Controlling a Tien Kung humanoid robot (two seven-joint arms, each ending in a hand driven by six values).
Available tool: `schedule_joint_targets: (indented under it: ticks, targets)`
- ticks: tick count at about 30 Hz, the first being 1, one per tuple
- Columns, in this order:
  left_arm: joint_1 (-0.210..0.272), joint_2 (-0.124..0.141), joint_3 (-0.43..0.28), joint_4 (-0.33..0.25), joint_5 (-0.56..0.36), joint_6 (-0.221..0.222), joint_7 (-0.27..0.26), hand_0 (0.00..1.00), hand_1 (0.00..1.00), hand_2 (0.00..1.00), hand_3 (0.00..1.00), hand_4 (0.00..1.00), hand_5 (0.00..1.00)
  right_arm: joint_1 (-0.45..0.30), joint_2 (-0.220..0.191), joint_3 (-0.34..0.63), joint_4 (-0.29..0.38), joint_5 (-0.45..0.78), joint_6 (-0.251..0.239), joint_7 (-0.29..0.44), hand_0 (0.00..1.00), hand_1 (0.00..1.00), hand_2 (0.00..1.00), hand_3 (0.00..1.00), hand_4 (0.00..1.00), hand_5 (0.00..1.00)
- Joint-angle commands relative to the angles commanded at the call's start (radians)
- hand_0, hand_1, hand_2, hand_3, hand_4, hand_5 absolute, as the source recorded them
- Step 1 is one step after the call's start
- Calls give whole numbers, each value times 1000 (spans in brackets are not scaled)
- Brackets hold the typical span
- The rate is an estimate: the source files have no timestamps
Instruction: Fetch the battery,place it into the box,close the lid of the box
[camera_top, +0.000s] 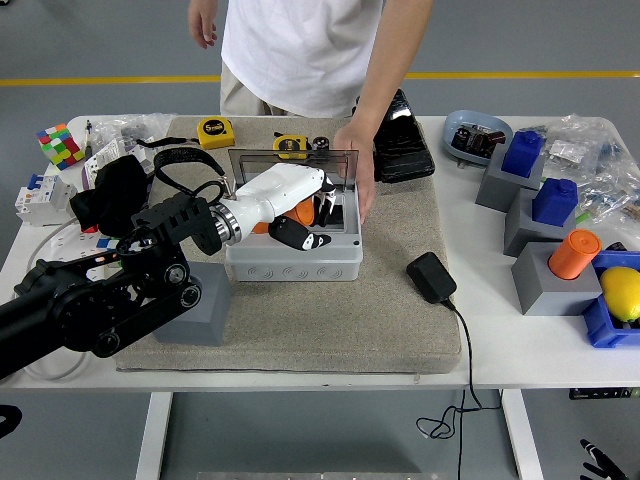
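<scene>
The grey box (294, 262) stands on the beige mat with its clear lid (292, 163) raised upright at the back. My left hand (305, 218), white with black fingers, reaches over the box's inside and is shut on the orange battery (303, 211), which shows only partly under the palm. A person's hand (358, 160) grips the lid's right edge and holds it up. My right hand's fingertips show at the bottom right corner.
A grey holder block (205, 305) sits left of the box, mostly hidden by my arm. A black adapter (431, 277) with cable lies right of it. Tape measures (214, 131), a black case (402, 145) and grey stands with blue and orange parts (550, 225) fill the back and right.
</scene>
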Motion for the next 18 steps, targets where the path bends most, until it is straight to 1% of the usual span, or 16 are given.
schedule_joint_targets:
  ticks: [4,8,11,12,17,18]
  targets:
    - [-34,-22,42,47,22,14,-3,141,144,241,298,809,2,0,1,-10,0,7,0,0,624,683,667,545,914,487]
    - [-56,-39,73,96,24,24,-5,143,144,242,305,822,2,0,1,-19,0,14,-1,1,624,683,667,545,914,486]
    - [-59,-49,74,124,20,35,-15,143,144,242,305,822,2,-1,1,-21,0,16,-1,1,624,683,667,545,914,486]
    - [-60,-53,73,131,19,41,-19,167,186,275,349,863,2,-2,1,-20,0,16,-1,1,623,684,667,544,914,488]
    - [-64,-64,66,145,47,58,-33,167,186,275,349,863,2,-1,1,-23,0,18,-1,2,623,684,667,544,914,488]
    - [-64,-65,66,145,55,61,-34,298,421,446,495,935,2,0,1,-25,0,20,-1,2,623,684,667,545,914,487]
